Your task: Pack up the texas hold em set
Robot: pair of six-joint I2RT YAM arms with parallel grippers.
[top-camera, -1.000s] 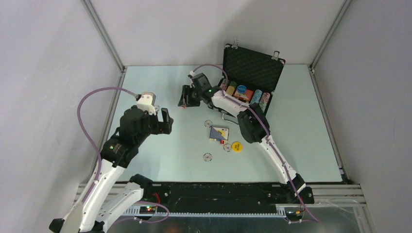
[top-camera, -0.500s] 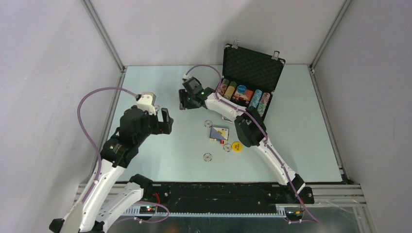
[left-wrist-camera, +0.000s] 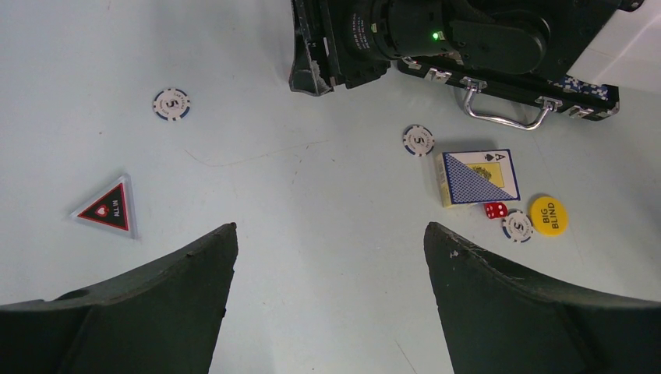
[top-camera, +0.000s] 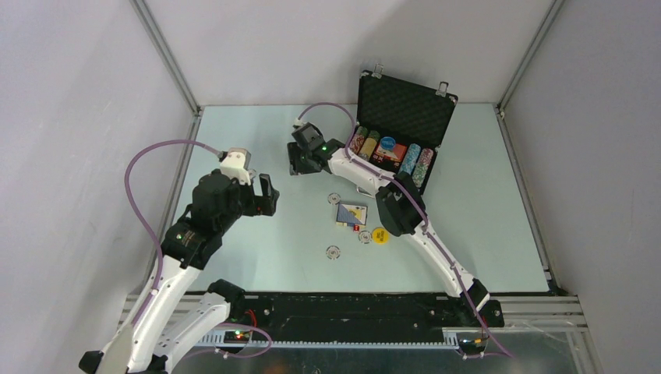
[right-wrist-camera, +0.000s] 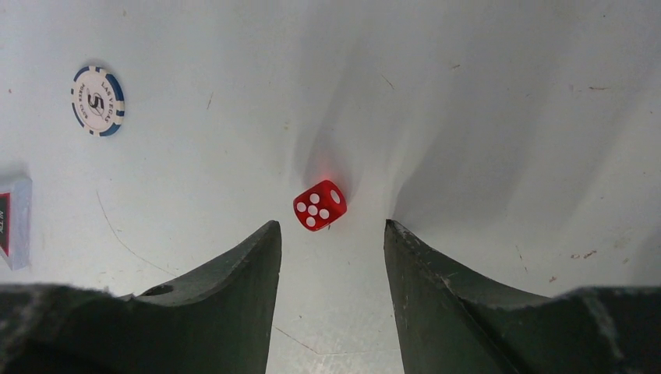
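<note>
Pale-green tabletop [top-camera: 257,257]: right hand [right-wrist-camera: 331,234], jaws part-open and empty, hangs over small red translucent die [right-wrist-camera: 319,205], left of open black foam-lined briefcase [top-camera: 406,107]. Left hand [left-wrist-camera: 327,234] wide, empty. Risk: die sits beyond fingertips [right-wrist-camera: 261,241]; closing now could flick it away.

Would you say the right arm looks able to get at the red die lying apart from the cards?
Probably yes: the red die sits on the table just ahead of the right end effector, lined up with the gap between its parted jaws, with nothing in between.
</note>
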